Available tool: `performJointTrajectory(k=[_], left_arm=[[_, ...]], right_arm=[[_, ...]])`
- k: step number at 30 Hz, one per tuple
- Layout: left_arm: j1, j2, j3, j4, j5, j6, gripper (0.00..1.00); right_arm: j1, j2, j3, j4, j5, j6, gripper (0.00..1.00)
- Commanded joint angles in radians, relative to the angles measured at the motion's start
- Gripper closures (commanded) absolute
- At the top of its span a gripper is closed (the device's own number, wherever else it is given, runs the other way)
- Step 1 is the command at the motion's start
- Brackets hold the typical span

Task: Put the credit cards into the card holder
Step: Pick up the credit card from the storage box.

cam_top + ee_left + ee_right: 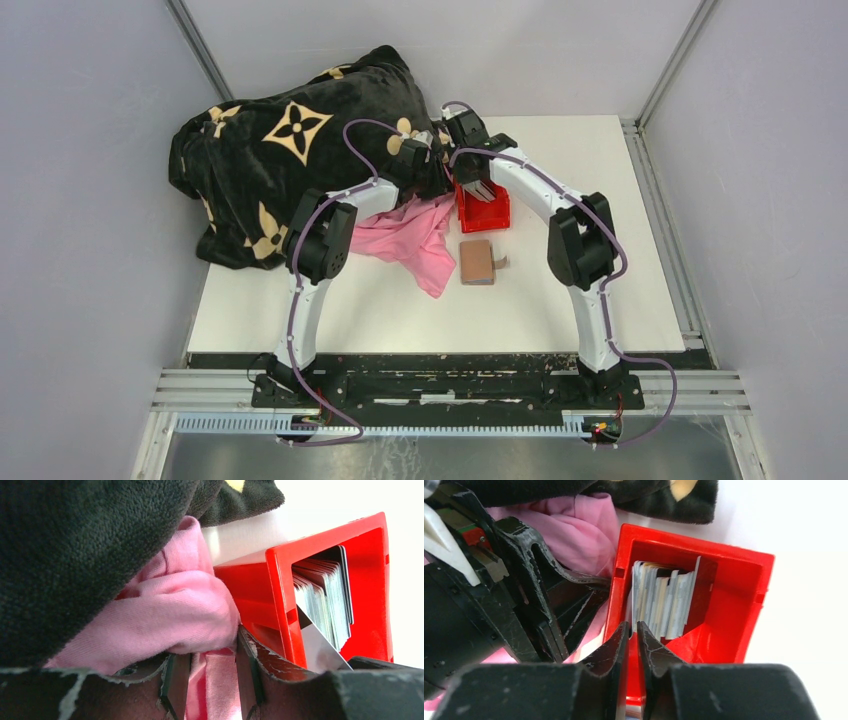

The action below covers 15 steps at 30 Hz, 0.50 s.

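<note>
Several credit cards stand on edge in a red bin, and they also show in the left wrist view. My right gripper reaches into the bin and is shut on one grey card, which tilts out of the stack. The card holder, a closed brown wallet, lies on the table just in front of the bin. My left gripper sits against the bin's outer left wall. Its jaws are slightly apart, with pink cloth showing in the gap.
A black blanket with beige flowers is heaped at the back left. The pink cloth spreads left of the bin, under my left arm. The white table ends at grey walls on both sides.
</note>
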Motion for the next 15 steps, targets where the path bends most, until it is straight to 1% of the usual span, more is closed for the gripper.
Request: performJointTrajectory(k=[1, 3, 4, 10, 15], left_arm=[[0.015, -0.018, -0.016, 0.039, 0.005, -0.015, 0.55], [0.015, -0.024, -0.022, 0.042, 0.004, -0.016, 0.55], [0.017, -0.027, -0.024, 0.042, 0.002, -0.017, 0.55], [0.016, -0.053, -0.038, 0.037, -0.023, -0.033, 0.55], [0.016, -0.098, -0.059, 0.018, -0.065, -0.058, 0.55]], right_arm=[[0.005, 0.012, 0.038, -0.009, -0.012, 0.016, 0.89], [0.005, 0.006, 0.042, -0.012, -0.017, 0.022, 0.97], [0.005, 0.005, 0.048, -0.016, -0.017, 0.024, 0.99], [0.007, -0.025, 0.065, -0.024, -0.007, 0.025, 0.99], [0.013, -0.075, 0.047, -0.004, 0.008, 0.010, 0.99]])
